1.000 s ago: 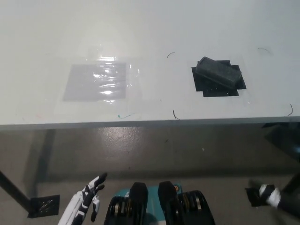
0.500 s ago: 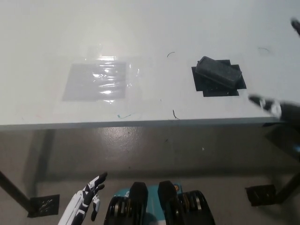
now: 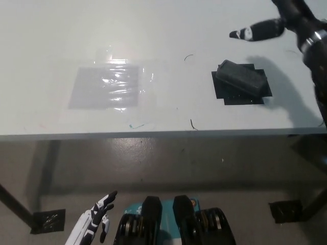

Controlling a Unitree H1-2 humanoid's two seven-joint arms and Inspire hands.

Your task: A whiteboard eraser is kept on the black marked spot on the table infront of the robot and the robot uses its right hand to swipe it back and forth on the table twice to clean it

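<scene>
The table (image 3: 46, 46) is looking smooth and a bit shiny. The clear plastic sheet (image 3: 106, 86) is shining and crinkling. The eraser (image 3: 241, 77) is looking dull.

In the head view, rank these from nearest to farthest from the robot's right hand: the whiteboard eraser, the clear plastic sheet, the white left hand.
Measured from the right hand, above the table's far right:
1. Whiteboard eraser, just below it on the black marked spot.
2. Clear plastic sheet, table's left.
3. Left hand, bottom left, below the table edge.

Eraser (image 3: 241, 78) rests on marked spot (image 3: 242, 91) at tabletop's (image 3: 163, 30) right.
Plastic sheet (image 3: 106, 86) lies well left; right hand (image 3: 286, 20) above, behind eraser; left hand (image 3: 94, 223) below tabletop's front edge.
</scene>
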